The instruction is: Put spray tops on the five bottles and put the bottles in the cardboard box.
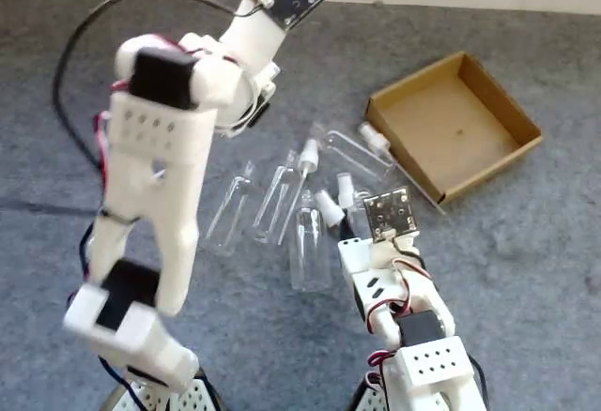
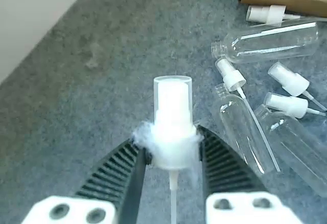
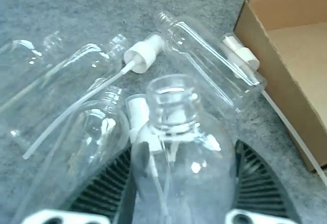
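Observation:
My left gripper [image 2: 172, 158] is shut on a white spray top [image 2: 172, 124] with a clear cap, its thin tube hanging down between the fingers, raised above the carpet. My right gripper [image 3: 181, 179] is shut on a clear bottle [image 3: 179, 147] whose open neck points away from the wrist. Several more clear bottles [image 1: 310, 237] lie on the carpet between the arms, one of them [image 1: 349, 148] beside the box. Loose spray tops [image 1: 308, 156] lie among them. The cardboard box [image 1: 455, 125] stands open at the right with nothing in it.
Grey carpet [image 1: 526, 270] covers the whole surface. The left arm [image 1: 155, 167] stands tall over the left side, with a black cable [image 1: 70, 64] looping behind it. A pale wall edge [image 2: 30, 14] runs along the far side.

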`<state>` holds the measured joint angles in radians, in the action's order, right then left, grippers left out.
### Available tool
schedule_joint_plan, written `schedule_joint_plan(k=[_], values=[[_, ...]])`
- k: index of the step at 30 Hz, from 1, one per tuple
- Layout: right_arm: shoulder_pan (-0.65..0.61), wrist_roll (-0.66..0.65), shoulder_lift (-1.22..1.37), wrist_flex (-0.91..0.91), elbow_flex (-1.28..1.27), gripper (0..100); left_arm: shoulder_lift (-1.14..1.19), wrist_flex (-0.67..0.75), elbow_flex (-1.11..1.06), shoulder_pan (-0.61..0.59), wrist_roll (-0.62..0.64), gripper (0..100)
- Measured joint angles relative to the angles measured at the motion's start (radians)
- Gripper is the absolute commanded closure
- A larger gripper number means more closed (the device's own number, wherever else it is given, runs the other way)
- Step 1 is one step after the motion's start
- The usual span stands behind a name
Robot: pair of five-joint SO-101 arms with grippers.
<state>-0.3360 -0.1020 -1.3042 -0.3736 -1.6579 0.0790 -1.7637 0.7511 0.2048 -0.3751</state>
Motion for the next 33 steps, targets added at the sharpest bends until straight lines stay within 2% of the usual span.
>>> schedule_joint_plan(k=[7,14,23,27,33], values=[[-0.083,0.0,0.011,0.0,-0.002,78.2,-0.319,0.0,-0.235,-0.002,0.0,100],[-0.089,0.0,-0.012,0.0,-0.002,78.3,-0.647,0.0,-0.529,-0.002,0.0,100],[-0.091,0.0,-0.327,0.0,0.0,78.5,-0.971,0.0,-0.819,-0.003,0.0,100],[-0.184,0.002,-0.488,0.0,0.0,78.5,-1.046,0.0,-0.89,-0.003,0.0,100],[-0.338,0.002,-0.512,-0.002,0.0,78.5,-1.166,0.02,-0.898,-0.003,0.0,100]])
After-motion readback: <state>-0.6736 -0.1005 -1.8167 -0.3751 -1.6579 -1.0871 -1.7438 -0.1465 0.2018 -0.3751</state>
